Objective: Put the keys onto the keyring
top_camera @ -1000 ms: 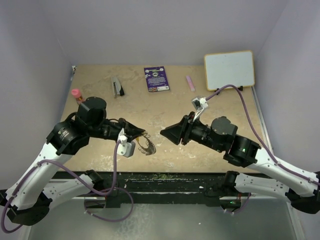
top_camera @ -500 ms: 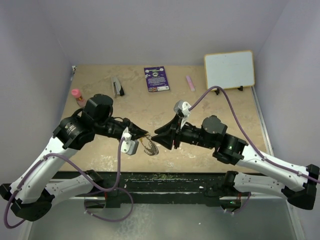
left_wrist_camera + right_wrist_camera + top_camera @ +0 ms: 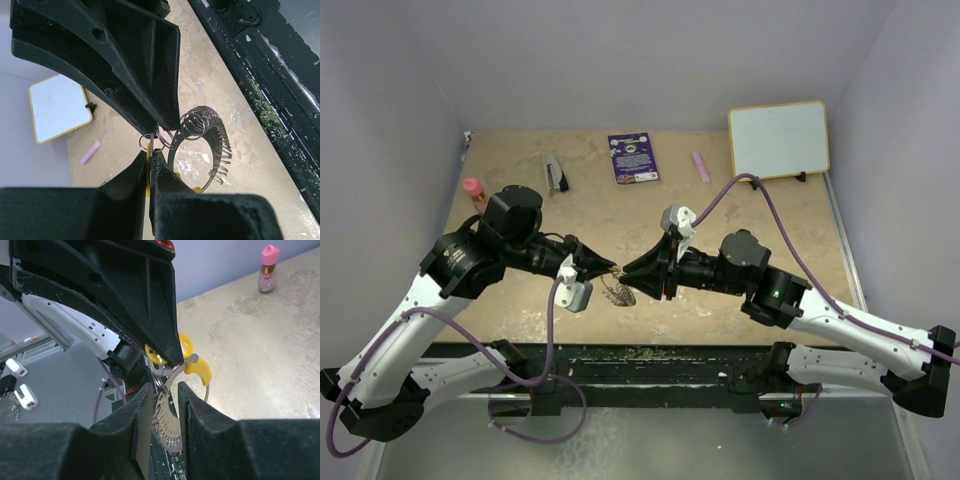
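Pale lilac walls [image 3: 650, 60] enclose a tan tabletop [image 3: 640, 215].

The left arm [image 3: 398, 335] and the right arm [image 3: 860, 335] have white shells and black joint housings, with black bases at the near edge of the desk [image 3: 620, 215]. A purple cable [image 3: 552, 330] loops along each. A green light [image 3: 781, 293] glows on the right arm. The left end effector [image 3: 149, 165] has matte black wedge fingers [image 3: 200, 215].

Left wrist view: my left gripper [image 3: 150, 156] pinches a key edge-on.
Between the closed fingers I see only the thin yellow edge of the key [image 3: 148, 161]. The right gripper [image 3: 159, 124] points down from above, its tip almost at my fingertips. The keyring [image 3: 199, 121], coiled like a spring, hangs just right of them. A whiteboard [image 3: 59, 107] lies far left.
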Tool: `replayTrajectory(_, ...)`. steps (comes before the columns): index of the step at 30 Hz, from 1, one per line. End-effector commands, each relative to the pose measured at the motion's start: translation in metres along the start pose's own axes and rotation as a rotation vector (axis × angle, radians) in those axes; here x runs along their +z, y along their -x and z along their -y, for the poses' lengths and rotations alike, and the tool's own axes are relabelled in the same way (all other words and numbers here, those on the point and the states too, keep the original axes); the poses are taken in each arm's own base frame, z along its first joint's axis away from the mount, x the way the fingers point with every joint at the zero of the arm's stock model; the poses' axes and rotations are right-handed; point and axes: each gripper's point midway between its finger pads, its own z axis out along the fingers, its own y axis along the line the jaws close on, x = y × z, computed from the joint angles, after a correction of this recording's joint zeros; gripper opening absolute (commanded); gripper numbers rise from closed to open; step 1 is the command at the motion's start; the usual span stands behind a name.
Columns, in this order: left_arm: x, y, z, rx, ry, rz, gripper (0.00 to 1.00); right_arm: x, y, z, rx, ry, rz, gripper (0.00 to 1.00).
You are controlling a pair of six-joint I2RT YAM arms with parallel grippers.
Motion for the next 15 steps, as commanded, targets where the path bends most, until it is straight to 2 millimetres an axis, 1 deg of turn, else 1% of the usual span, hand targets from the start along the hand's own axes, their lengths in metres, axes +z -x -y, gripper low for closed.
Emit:
replayTrajectory(1, -0.003, 0.019, -0.006, 0.041, 0.002, 0.064, 0.03, 0.004, 0.029, -0.011, -0.06, 0.049, 0.084, 0.29)
replayTrajectory(2, -0.003, 0.019, -0.006, 0.04, 0.002, 0.064, 0.03, 0.006, 0.029, -0.011, -0.062, 0.05, 0.082, 0.26)
replayTrajectory(3, -0.003, 0.019, -0.006, 0.04, 0.002, 0.063, 0.03, 0.007, 0.03, -0.011, -0.063, 0.054, 0.082, 0.2)
replayTrajectory(6, -0.003, 0.019, -0.006, 0.04, 0.004, 0.061, 0.03, 0.008, 0.03, -0.012, -0.064, 0.058, 0.079, 0.06)
replayTrajectory(8, -0.003, 0.019, -0.007, 0.04, 0.008, 0.06, 0.03, 0.008, 0.029, -0.011, -0.065, 0.057, 0.078, 0.0)
replayTrajectory(11, -0.004, 0.015, -0.009, 0.036, 0.022, 0.04, 0.03, 0.007, 0.028, -0.01, -0.061, 0.047, 0.086, 0.0)
replayTrajectory(15, -0.006, 0.007, -0.009, 0.028, 0.042, -0.003, 0.03, -0.003, 0.036, -0.009, -0.062, 0.029, 0.136, 0.0)
